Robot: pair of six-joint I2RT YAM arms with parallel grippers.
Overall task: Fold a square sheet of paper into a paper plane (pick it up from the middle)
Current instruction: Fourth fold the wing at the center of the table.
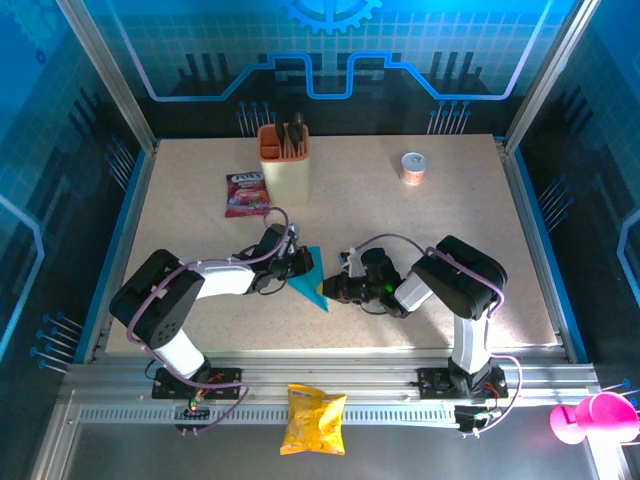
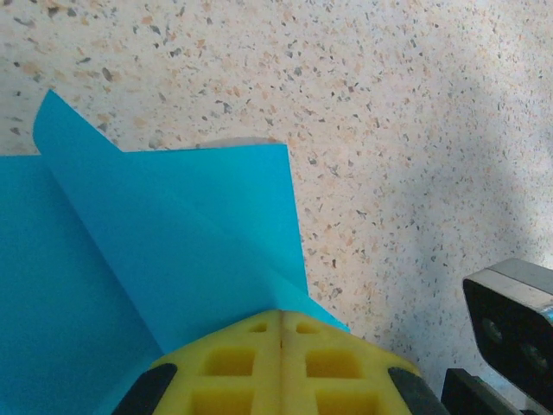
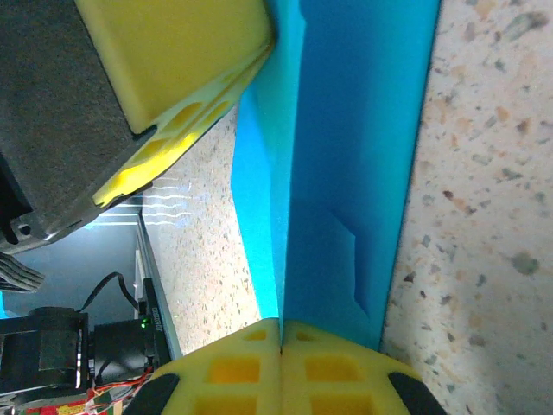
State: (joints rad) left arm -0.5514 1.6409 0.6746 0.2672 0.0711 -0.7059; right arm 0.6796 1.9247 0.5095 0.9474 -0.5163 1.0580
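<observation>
**Mid-fold, both grippers at the paper**

Our right gripper (image 3: 281, 327) is pinched onto the cyan sheet of paper (image 1: 309, 278). Our left gripper (image 2: 281, 318), jaws together, meets its opposite edge. The sheet lies mid-table (image 1: 430, 240), already a narrow wedge. Next, we judge, the crease needs pressing flat.

Plain cyan-blue paper plane (image 1: 308, 277) — yellow-fingered left gripper (image 2: 281, 322) — beige table (image 1: 450, 240), dark-speckled

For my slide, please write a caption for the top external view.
Left gripper and right gripper, both shut, grip the partly folded blue paper at mid-table.
</observation>
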